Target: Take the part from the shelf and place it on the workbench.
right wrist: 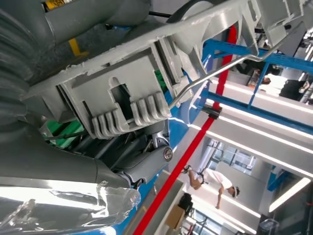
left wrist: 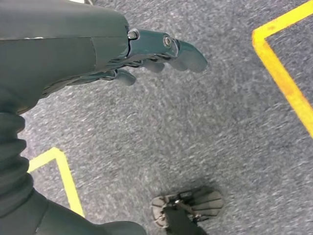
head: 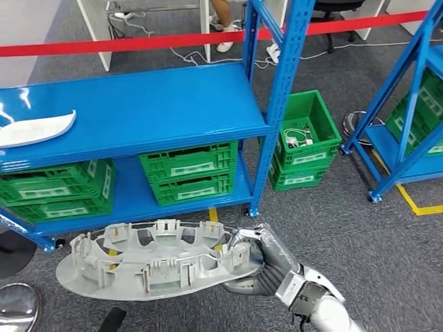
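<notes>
You have the long grey plastic part with ribs and clips [head: 156,259] in the right hand [head: 266,259], low in the head view. The hand grasps it at its right end, fingers over the rim and thumb below — so nearly all of the part reaches away to the left of the hand, across the lower middle of the frame. Its long axis lies from left to right, almost level, and it hangs in the air above the grey carpet floor [head: 365,235], already off the shelf. The left hand [left wrist: 155,56] hangs down over the carpet in the left wrist view, fingers slightly curled and close together, holding nothing; the right is the only one near the part.

I judge that the carrying is the step now, and that the far left end will swing wide when you turn.

Behind the part stands the blue steel shelf [head: 156,111], with green plastic crates [head: 185,173] on its lower level and a pale flat curved piece [head: 37,128] at the upper left. Farther away runs a red barrier tape [head: 131,45]. Beyond it, white desks are partly in the frame.
</notes>
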`<state>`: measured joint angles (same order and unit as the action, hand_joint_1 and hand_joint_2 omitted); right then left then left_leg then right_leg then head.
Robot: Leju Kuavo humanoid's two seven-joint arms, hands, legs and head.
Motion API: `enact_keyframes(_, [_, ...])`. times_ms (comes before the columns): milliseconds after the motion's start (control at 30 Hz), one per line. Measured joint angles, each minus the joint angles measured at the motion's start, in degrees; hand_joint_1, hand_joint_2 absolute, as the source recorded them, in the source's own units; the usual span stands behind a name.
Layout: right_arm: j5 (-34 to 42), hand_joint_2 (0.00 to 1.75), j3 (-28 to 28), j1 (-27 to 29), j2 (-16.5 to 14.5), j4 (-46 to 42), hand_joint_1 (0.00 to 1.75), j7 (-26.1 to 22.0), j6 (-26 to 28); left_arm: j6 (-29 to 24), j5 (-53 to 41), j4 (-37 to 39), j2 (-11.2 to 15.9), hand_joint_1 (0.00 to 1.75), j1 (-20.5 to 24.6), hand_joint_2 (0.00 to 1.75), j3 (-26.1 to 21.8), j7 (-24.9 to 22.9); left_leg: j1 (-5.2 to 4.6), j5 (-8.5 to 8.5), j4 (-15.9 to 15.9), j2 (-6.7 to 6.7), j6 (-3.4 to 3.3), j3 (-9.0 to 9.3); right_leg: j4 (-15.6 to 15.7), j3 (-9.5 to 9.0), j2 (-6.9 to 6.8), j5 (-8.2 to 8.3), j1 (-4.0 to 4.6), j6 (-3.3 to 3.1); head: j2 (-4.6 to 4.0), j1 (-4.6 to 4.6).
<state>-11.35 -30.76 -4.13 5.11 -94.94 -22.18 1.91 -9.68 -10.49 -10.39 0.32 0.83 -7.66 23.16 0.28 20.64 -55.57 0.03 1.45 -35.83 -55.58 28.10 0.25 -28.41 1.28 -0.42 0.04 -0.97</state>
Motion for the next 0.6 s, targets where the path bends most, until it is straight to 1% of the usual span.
enact_keyframes(33, [0.0,1.75,0.0,0.0,0.0,0.0,1.75,0.0,0.0,-0.1,0.1,0.0,0.1,0.0,-0.1,1.75,-0.1,-0.3,0.03,1.14,-0.6,-0.03,0.32,-0.47,0.1,0.46,-0.05,0.74,-0.11,-0.34,0.0,0.09])
enact_keyframes(67, [-0.1,1.75,0.0,0.0,0.0,0.0,1.75,0.0,0.0,-0.2,0.2,0.0,0.1,0.0,-0.2,1.75,-0.2,-0.5,0.06,3.34,-2.1,-0.06,0.63,-1.12,0.2,0.99,-0.08,1.54,-0.25,-0.66,0.0,0.22])
enact_keyframes(100, [-0.1,1.75,0.0,0.1,0.0,0.0,1.75,0.0,0.0,-0.3,0.3,0.0,0.2,0.0,-0.3,1.75,-0.3,-0.6,0.13,6.3,-4.8,-0.08,0.86,-1.92,0.2,1.57,-0.12,2.22,-0.33,-0.87,0.0,0.35])
enact_keyframes(133, [-0.2,1.75,0.0,0.1,0.0,0.0,1.75,0.1,0.0,-0.3,0.3,0.0,0.2,0.0,-0.3,1.75,-0.3,-0.8,0.17,9.41,-8.6,-0.08,1.09,-2.88,0.1,2.44,-0.12,2.89,-0.34,-1.01,0.0,0.47])
enact_keyframes(167, [-0.2,1.75,0.0,0.2,0.0,0.0,1.75,0.1,0.0,-0.3,0.4,0.0,0.3,0.0,-0.3,1.75,-0.4,-0.8,0.21,11.54,-12.6,-0.08,1.28,-3.68,0.0,3.27,-0.14,3.45,-0.33,-1.0,0.0,0.49])
enact_keyframes(200, [-0.2,1.75,0.0,0.2,0.0,0.0,1.75,0.1,0.0,-0.3,0.5,0.0,0.3,0.0,-0.2,1.75,-0.5,-0.9,0.22,12.26,-15.7,-0.08,1.43,-3.97,-0.3,4.19,-0.19,4.02,-0.33,-0.99,0.0,0.49])
enact_keyframes(233, [-0.2,1.75,0.0,0.2,0.0,0.0,1.75,0.1,0.0,-0.3,0.7,0.0,0.3,0.0,-0.2,1.75,-0.5,-1.0,0.25,11.74,-17.2,-0.07,1.55,-3.56,-0.5,5.17,-0.23,4.58,-0.35,-0.96,0.0,0.5])
enact_keyframes(267, [-0.3,1.75,0.0,0.3,0.0,0.0,1.75,0.0,0.0,-0.3,0.8,0.0,0.3,0.0,-0.2,1.75,-0.6,-1.0,0.32,10.11,-16.4,-0.07,1.65,-2.12,-0.8,6.1,-0.25,5.13,-0.39,-0.87,0.0,0.5])
enact_keyframes(300, [-0.3,1.75,0.0,0.3,0.0,0.0,1.75,0.0,0.0,-0.3,0.9,0.0,0.3,0.0,-0.2,1.75,-0.7,-1.0,0.43,8.3,-13.6,-0.07,1.77,0.28,-1.1,7.02,-0.25,5.66,-0.44,-0.69,0.0,0.51])
enact_keyframes(333, [-0.2,1.75,0.0,0.4,0.0,-0.1,1.75,0.0,0.0,-0.2,1.0,0.0,0.2,0.0,-0.1,1.75,-0.7,-1.0,0.55,7.44,-9.6,-0.09,1.96,3.24,-1.4,7.83,-0.23,6.12,-0.34,-0.43,0.0,0.56])
enact_keyframes(367, [-0.2,1.75,0.0,0.4,0.0,-0.2,1.75,-0.2,0.0,-0.1,1.0,0.0,0.1,0.0,0.0,1.75,-0.8,-1.0,0.61,7.5,-5.3,-0.18,1.85,6.05,-1.8,8.54,-0.2,6.56,-0.23,-0.14,0.0,0.59])
enact_keyframes(400, [-0.1,1.75,0.1,0.5,0.0,-0.3,1.75,-0.4,-0.1,-0.1,1.1,0.0,0.0,0.0,0.1,1.75,-0.9,-1.0,0.63,8.02,-2.2,-0.27,1.63,7.97,-2.1,9.04,-0.19,7.01,-0.1,0.12,0.0,0.58])
enact_keyframes(433, [0.0,1.75,0.1,0.6,0.0,-0.4,1.75,-0.8,-0.2,0.0,1.2,0.0,-0.2,0.0,0.2,1.75,-1.0,-1.0,0.53,8.63,-0.5,-0.36,1.22,8.88,-2.3,9.39,-0.19,7.51,0.0,0.34,0.0,0.57])
enact_keyframes(467, [0.2,1.75,0.1,0.7,0.0,-0.5,1.75,-1.3,-0.3,0.1,1.3,0.0,-0.4,0.0,0.2,1.75,-1.1,-1.0,0.38,8.69,0.0,-0.4,0.57,8.86,-2.4,9.6,-0.2,8.03,-0.06,0.56,0.0,0.53])
enact_keyframes(500, [0.3,1.75,0.1,0.9,0.0,-0.5,1.75,-1.8,-0.4,0.2,1.3,0.0,-0.5,0.0,0.2,1.75,-1.3,-1.1,0.37,8.27,-0.2,-0.27,0.03,8.34,-2.4,9.79,-0.18,8.27,-0.17,0.82,0.0,0.5])
enact_keyframes(533, [0.4,1.75,0.1,1.1,0.0,-0.5,1.75,-2.3,-0.5,0.3,1.3,0.0,-0.7,0.0,0.2,1.75,-1.4,-1.1,0.35,7.78,-0.3,-0.15,-0.52,7.82,-2.8,10.2,-0.17,7.57,-0.28,1.18,0.0,0.45])
enact_keyframes(567, [0.5,1.75,0.1,1.4,0.0,-0.5,1.75,-2.7,-0.5,0.4,1.3,0.0,-0.8,0.0,0.2,1.75,-1.5,-1.1,0.41,7.19,-0.3,-0.02,-1.04,7.19,-4.3,10.8,-0.14,5.7,-0.41,1.59,0.0,0.35])
enact_keyframes(600, [0.6,1.75,0.2,1.6,0.0,-0.5,1.75,-3.0,-0.5,0.5,1.3,0.0,-0.8,0.0,0.2,1.75,-1.5,-1.1,0.47,6.52,-0.3,0.08,-1.44,6.4,-6.9,11.65,-0.13,2.87,-0.54,1.98,0.0,0.22])
